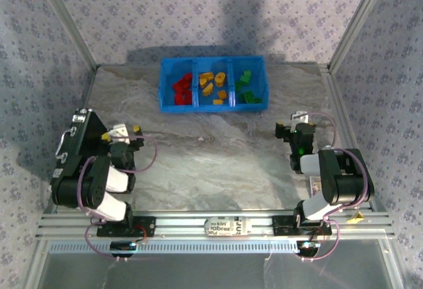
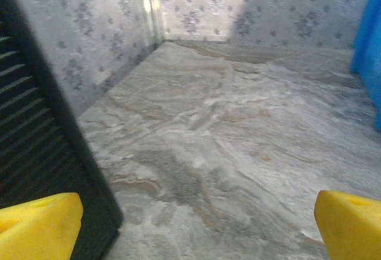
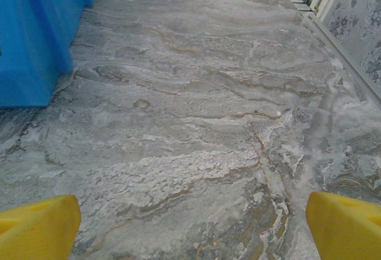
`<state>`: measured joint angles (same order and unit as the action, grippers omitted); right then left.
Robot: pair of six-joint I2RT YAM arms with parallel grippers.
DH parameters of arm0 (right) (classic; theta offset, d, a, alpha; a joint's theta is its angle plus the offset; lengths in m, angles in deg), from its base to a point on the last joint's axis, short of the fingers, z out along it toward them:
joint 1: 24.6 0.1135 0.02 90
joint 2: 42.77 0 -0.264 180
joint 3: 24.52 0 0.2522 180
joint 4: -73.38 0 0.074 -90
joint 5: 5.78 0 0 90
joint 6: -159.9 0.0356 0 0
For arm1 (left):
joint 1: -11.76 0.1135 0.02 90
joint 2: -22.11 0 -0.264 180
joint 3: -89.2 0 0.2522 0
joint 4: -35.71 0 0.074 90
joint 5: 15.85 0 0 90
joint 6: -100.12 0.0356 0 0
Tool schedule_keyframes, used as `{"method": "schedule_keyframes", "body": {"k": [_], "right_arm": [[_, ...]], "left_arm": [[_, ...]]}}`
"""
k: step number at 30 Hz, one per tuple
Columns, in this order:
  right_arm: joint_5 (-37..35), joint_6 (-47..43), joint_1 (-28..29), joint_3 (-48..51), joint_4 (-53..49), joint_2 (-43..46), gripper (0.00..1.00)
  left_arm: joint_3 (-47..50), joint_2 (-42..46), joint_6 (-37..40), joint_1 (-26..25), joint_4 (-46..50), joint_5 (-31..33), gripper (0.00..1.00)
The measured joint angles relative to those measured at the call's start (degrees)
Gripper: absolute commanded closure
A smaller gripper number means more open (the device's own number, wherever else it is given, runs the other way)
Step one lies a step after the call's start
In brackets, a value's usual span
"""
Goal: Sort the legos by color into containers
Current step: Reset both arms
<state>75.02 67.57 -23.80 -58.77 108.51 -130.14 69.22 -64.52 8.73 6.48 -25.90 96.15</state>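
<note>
The legos (image 1: 211, 85) all lie inside the blue bin (image 1: 213, 108): red in its left compartment, orange-yellow in its middle one, green in its right. They look light, hard and slightly slick, best pinched across two flat sides. The left gripper (image 1: 132, 135) and right gripper (image 1: 294, 132) sit well short of the bin, jaws spread wide and holding nothing.

The grey marbled table (image 1: 218, 163) bears a blue bin (image 1: 213, 108) far centre and a black case (image 1: 84, 133) left.
</note>
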Motion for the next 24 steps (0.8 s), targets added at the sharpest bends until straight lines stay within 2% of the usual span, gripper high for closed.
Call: {"method": "schedule_keyframes", "body": {"k": [5,11,16,19,24], "right_arm": [[1.09,0.37,-1.33,-0.79,-0.87,0.00,0.01],[0.00,1.33,-1.22,-0.74,-0.98,0.00,0.01],[-3.50,0.37,2.40,1.49,2.36,0.00,0.01],[-3.17,0.44,1.81,0.92,1.27,0.00,0.01],[-2.97,1.22,-0.66,-0.24,-0.26,0.00,0.01]], "left_arm": [[-1.64,-5.09,4.68,-3.89,-1.44,-2.75,0.00],[-1.64,-5.31,6.45,-3.89,-1.95,-3.21,0.00],[-1.81,-5.31,6.93,-3.72,-1.88,-4.28,0.00],[-4.07,-4.09,6.67,-2.05,3.08,-6.78,0.00],[-13.97,-2.49,3.50,2.84,17.03,-11.17,0.00]]}}
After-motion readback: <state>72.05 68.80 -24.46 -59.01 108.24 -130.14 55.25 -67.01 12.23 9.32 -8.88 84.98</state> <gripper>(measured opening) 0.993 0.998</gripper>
